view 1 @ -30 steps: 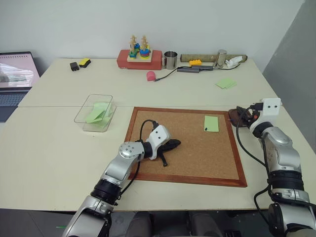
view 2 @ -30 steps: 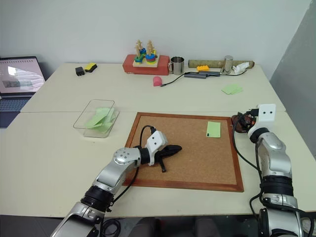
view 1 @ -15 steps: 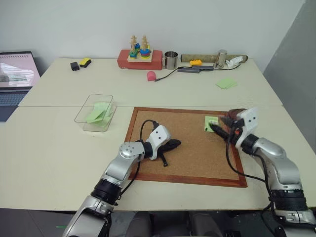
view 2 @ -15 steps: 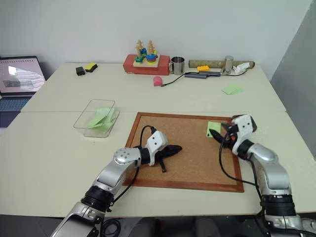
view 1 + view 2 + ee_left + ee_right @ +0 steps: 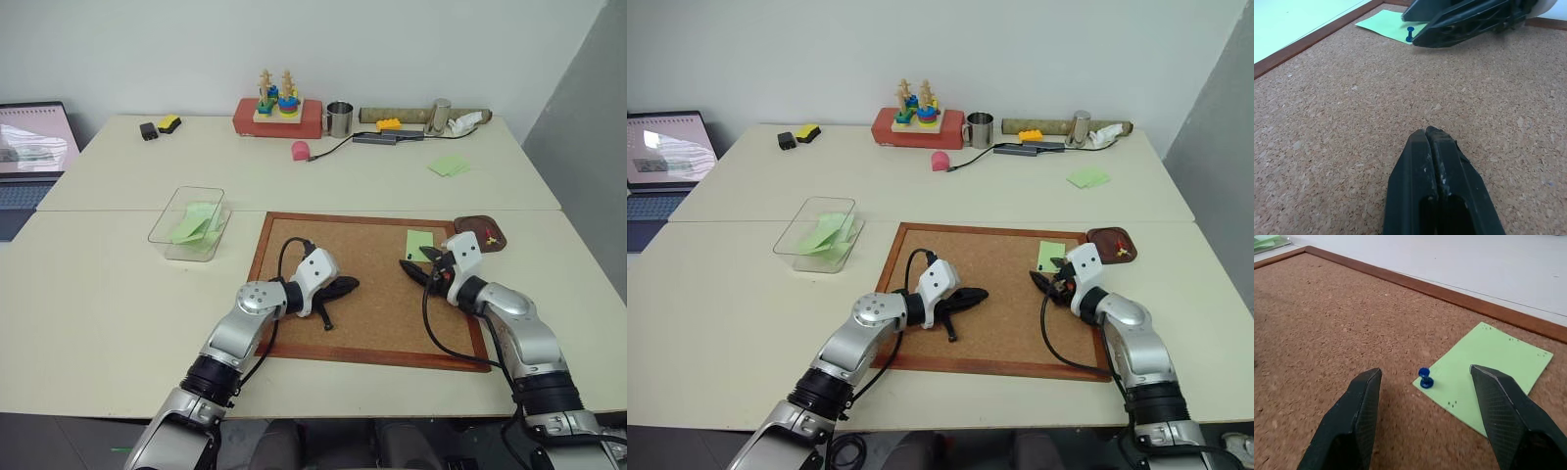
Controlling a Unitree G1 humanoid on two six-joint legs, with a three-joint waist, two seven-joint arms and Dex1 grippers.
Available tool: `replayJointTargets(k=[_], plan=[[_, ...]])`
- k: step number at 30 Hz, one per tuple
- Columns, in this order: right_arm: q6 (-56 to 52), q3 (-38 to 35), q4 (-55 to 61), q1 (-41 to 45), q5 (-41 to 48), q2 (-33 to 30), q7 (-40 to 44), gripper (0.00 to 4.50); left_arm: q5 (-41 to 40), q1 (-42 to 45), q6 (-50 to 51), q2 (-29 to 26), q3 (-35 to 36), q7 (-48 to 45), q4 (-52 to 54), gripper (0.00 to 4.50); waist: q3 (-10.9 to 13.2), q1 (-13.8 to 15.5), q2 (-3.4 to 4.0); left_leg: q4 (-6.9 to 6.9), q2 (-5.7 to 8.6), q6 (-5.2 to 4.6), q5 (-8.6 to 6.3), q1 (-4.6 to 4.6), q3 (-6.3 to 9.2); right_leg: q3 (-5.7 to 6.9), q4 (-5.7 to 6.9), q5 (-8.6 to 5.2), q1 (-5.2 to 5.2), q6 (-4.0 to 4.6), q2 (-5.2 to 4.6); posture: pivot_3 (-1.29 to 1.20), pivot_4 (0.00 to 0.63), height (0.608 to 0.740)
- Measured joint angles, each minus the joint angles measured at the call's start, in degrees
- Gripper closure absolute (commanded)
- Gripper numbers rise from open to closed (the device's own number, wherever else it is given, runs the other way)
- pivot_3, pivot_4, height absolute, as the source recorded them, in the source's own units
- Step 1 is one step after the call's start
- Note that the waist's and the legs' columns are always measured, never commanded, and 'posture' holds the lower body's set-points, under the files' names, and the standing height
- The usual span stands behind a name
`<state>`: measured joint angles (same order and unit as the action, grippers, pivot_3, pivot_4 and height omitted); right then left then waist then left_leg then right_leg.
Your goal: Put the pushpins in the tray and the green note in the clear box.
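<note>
Far left on desk (image 5: 118,294): clear box (image 5: 189,222), several loose green sheets already inside, well apart from the rest.

Centre: corkboard (image 5: 372,294). Left hand (image 5: 338,291) resting low over cork, fingers pressed fully together, nothing between them.

Right part of board: green note (image 5: 1486,364) flat on cork near the far right corner, pinned at one corner by a single blue pushpin (image 5: 1424,378). Small pinholes visible along note edges. Right hand (image 5: 1425,423) low over cork, fingers spread wide either side of the blue pin, nothing gripped, aimed at the pin.

Right of board frame: tray (image 5: 479,233) on desk, just beside the frame, red and yellow pushpins (image 5: 490,235) lying in it.

Handling, judged:
- Pin: tiny, rigid, smooth plastic head, very light. Likely seated firmly in cork, so straight pull along shaft advisable. Best hold at the waist of the spool-shaped head. Easy to slip or flick away if pinched off-centre.
- Note: thin, limp paper, near weightless. Prone to creasing or tearing at the pinned corner if dragged before pin removal. Best hold at a free edge or corner once pin is out, though flat lie on cork makes edge pickup awkward.

Writing, brands, labels: none legible anywhere.
</note>
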<state>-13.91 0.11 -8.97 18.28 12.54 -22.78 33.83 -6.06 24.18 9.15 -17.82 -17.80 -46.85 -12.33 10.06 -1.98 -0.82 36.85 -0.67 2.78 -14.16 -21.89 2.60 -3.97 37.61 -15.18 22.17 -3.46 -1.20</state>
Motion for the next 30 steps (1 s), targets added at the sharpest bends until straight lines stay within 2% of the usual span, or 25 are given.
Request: replayJointTargets(k=[1,6,10,13,23,30], plan=[[0.33,0.01,-0.59,0.18,-0.12,0.27,-0.09,1.94,0.00,-0.01,0.00,0.00,-0.01,0.00,0.00,4.50,0.00,0.00,0.00,0.00,0.00,0.00,0.00,0.00,0.00,0.00,0.00,0.00,0.00,0.00,0.00,0.00,0.150,0.740],[1.75,0.03,-1.59,0.49,-0.59,0.69,-0.12,2.97,0.00,-0.27,0.00,0.00,0.01,0.02,0.00,4.50,0.00,0.00,0.00,0.00,0.00,0.00,0.00,0.00,0.00,0.00,0.00,0.00,0.00,0.00,0.00,0.00,0.150,0.740],[2.35,0.05,-1.81,0.49,-0.94,0.74,-0.10,3.97,0.00,-0.53,0.00,0.00,0.01,0.04,0.02,4.50,0.00,-0.01,0.00,0.00,0.00,0.00,0.00,0.00,0.00,0.00,0.00,0.00,0.00,0.00,0.00,0.00,0.150,0.740],[2.69,0.44,-1.80,0.49,-1.08,0.80,0.13,4.46,0.00,-0.60,0.00,0.00,0.01,0.07,0.02,4.50,0.00,-0.01,0.00,0.00,0.00,0.00,0.00,0.00,0.00,0.00,0.00,0.00,0.00,0.00,0.00,0.00,0.150,0.740],[2.34,0.51,-0.71,0.24,-1.08,0.67,0.08,4.46,0.00,-0.71,0.00,0.00,0.04,0.06,0.18,4.50,0.00,0.00,0.00,0.00,0.00,0.00,0.00,-0.01,0.00,0.00,0.00,0.00,0.01,0.00,0.00,0.00,0.150,0.740],[1.30,0.43,8.77,0.38,0.12,-1.69,1.82,4.46,0.00,-0.65,0.01,0.10,0.05,0.09,0.19,4.50,0.00,0.00,0.00,-0.01,0.00,0.00,0.00,-0.02,0.03,0.02,-0.04,0.00,0.00,0.00,0.00,0.00,0.150,0.740]])
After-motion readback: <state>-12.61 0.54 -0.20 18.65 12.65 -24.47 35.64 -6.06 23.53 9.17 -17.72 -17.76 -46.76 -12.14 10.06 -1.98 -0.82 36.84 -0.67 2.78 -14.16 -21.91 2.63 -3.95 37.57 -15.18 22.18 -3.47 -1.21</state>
